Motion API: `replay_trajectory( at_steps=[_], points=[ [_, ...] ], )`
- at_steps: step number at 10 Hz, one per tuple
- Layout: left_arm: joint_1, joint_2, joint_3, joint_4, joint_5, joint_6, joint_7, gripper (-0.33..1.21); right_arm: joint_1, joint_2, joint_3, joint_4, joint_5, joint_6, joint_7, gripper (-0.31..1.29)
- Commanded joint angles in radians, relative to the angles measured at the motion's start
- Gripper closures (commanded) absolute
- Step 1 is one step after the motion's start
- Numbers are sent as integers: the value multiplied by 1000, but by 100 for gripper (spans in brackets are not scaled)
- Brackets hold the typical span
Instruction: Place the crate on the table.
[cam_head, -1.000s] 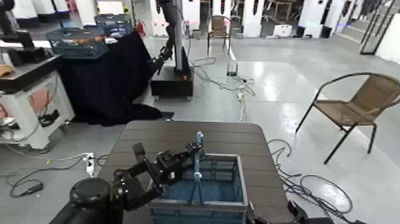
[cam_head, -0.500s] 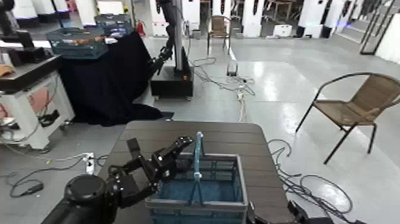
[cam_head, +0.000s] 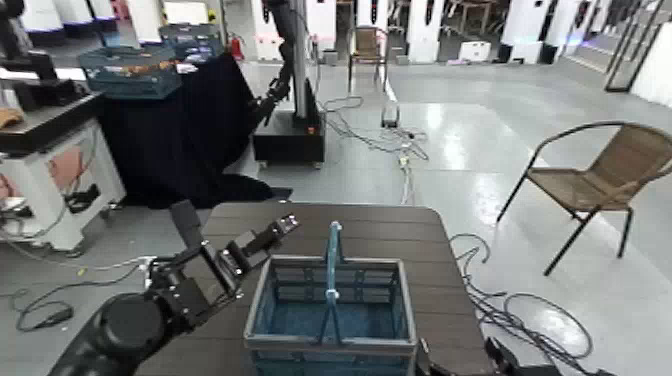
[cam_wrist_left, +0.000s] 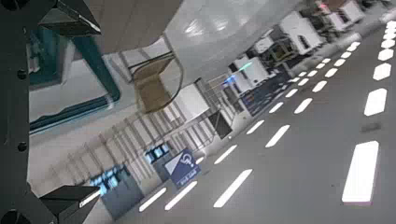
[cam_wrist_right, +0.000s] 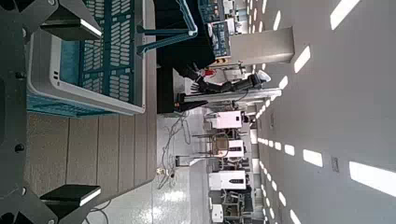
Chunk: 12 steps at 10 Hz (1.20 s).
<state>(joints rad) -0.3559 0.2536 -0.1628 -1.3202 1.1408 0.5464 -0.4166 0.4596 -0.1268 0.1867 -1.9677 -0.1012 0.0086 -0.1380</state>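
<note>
The blue lattice crate (cam_head: 330, 310) with its grey rim and upright light-blue handle (cam_head: 333, 265) stands on the near part of the dark brown slatted table (cam_head: 400, 230). My left gripper (cam_head: 228, 232) is open and empty, raised just left of the crate and apart from the handle. In the left wrist view its fingers (cam_wrist_left: 70, 201) stand wide apart around empty air. My right gripper (cam_wrist_right: 79, 110) is open beside the crate (cam_wrist_right: 93, 56) low over the table (cam_wrist_right: 84, 149); in the head view only a dark part of that arm (cam_head: 500, 355) shows at the table's near right corner.
A wicker chair (cam_head: 600, 180) stands on the floor to the right. A black-draped table (cam_head: 170, 130) with teal crates and a white workbench (cam_head: 50, 170) are at the left. Another robot's base (cam_head: 290, 130) stands beyond. Cables (cam_head: 520, 310) lie on the floor.
My left gripper has let go of the crate's handle, opened, and swung left and up away from it. The crate has stayed on the table.
</note>
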Motion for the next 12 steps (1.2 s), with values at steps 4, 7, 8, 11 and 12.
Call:
replay_trajectory(
  at_steps=[4, 7, 8, 11, 12],
  points=[
    [310, 12, 80, -413, -423, -362, 177, 11, 5, 3, -6, 0, 0, -13, 0, 14],
    [472, -25, 104, -485, -584, -525, 219, 11, 8, 13, -20, 1, 0, -24, 28, 14],
    [512, -42, 111, -495, -633, -571, 226, 11, 10, 16, -24, 4, 2, -30, 35, 14],
    [621, -68, 101, -508, -773, -691, 288, 11, 14, 18, -27, 9, 2, -52, 37, 14],
    [643, -77, 100, -502, -814, -711, 289, 11, 16, 18, -29, 9, 2, -56, 37, 14]
  ],
)
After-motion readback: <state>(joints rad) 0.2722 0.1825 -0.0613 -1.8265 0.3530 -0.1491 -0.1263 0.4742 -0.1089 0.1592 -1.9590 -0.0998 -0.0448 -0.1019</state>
